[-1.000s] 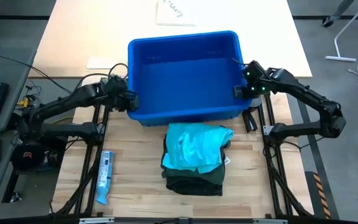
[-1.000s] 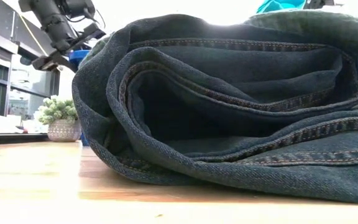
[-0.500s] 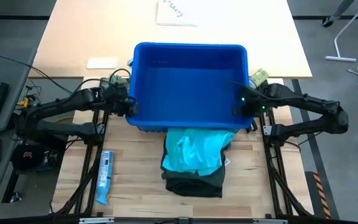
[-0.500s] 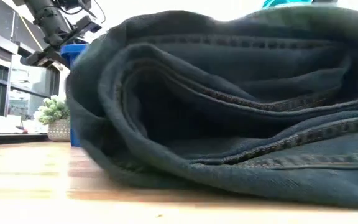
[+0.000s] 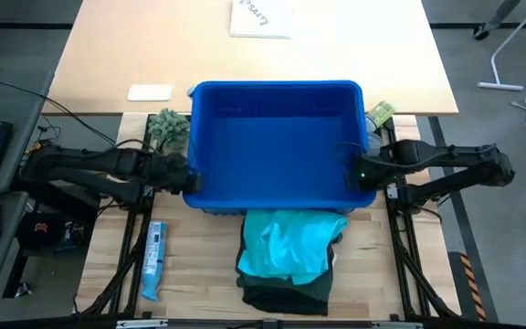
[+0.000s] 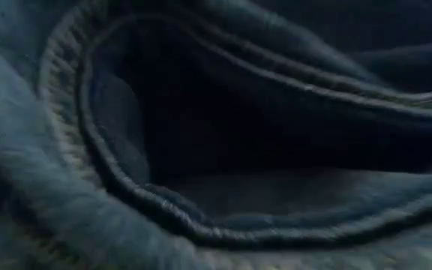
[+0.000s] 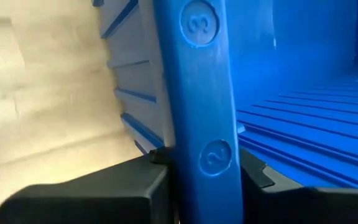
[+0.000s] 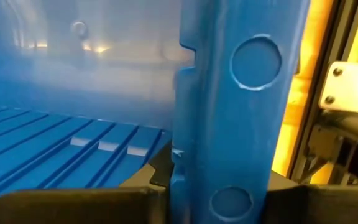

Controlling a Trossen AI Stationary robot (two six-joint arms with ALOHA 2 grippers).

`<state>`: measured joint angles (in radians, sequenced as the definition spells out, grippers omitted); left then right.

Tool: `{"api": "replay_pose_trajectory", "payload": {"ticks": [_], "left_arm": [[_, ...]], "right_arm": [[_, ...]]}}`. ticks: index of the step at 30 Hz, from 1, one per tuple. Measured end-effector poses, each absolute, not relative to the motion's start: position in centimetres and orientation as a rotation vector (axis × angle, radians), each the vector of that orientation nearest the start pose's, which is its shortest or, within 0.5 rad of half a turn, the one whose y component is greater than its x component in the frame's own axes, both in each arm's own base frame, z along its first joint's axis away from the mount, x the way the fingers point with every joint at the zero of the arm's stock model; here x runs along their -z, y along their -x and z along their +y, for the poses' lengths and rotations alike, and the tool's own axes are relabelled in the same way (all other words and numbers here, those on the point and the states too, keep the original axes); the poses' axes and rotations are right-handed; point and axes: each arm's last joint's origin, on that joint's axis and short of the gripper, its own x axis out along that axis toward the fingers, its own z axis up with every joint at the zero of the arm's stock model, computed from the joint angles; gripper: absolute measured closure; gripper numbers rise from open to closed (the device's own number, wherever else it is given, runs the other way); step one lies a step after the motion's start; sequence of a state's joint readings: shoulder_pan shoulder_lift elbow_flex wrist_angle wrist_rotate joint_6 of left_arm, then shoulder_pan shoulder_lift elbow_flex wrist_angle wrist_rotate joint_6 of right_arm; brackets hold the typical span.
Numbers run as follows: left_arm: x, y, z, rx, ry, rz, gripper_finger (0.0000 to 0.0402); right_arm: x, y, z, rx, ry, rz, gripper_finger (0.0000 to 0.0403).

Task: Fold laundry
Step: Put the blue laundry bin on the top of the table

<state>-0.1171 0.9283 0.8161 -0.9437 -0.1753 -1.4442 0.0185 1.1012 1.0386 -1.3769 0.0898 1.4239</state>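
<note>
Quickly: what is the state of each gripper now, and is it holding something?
Left gripper: shut on the left rim of the blue bin.
Right gripper: shut on the bin's right rim.

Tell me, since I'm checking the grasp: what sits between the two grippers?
The blue bin: left gripper and right gripper each clamp a side wall, seen in the high view.

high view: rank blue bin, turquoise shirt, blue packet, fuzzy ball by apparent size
1. blue bin, clearly largest.
2. turquoise shirt.
3. blue packet, long and narrow.
4. fuzzy ball, partly behind the bin; close to the packet in area, so that order is unsure.
</note>
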Motion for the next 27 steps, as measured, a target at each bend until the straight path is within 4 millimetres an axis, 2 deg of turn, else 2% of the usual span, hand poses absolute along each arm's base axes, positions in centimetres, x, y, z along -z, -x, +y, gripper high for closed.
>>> {"api": "replay_pose_trajectory", "payload": {"ticks": [6, 12, 27], "left_arm": [[-26.2, -15.5, -3.2, -0.772, 1.192, 0.811, 0.0343], [-26.2, -15.2, -4.2, -0.758, 1.175, 0.805, 0.0343], [-27.1, -14.9, -5.8, -0.697, 1.238, 0.825, 0.0344]], "right_arm": [[-28.8, -16.1, 2.2, 1.024, -1.093, 1.110, 0.0341], [-28.7, -16.0, 3.6, 1.052, -1.115, 1.075, 0.0341], [-28.7, -15.7, 5.5, 1.062, -1.180, 1.023, 0.0343]]}}
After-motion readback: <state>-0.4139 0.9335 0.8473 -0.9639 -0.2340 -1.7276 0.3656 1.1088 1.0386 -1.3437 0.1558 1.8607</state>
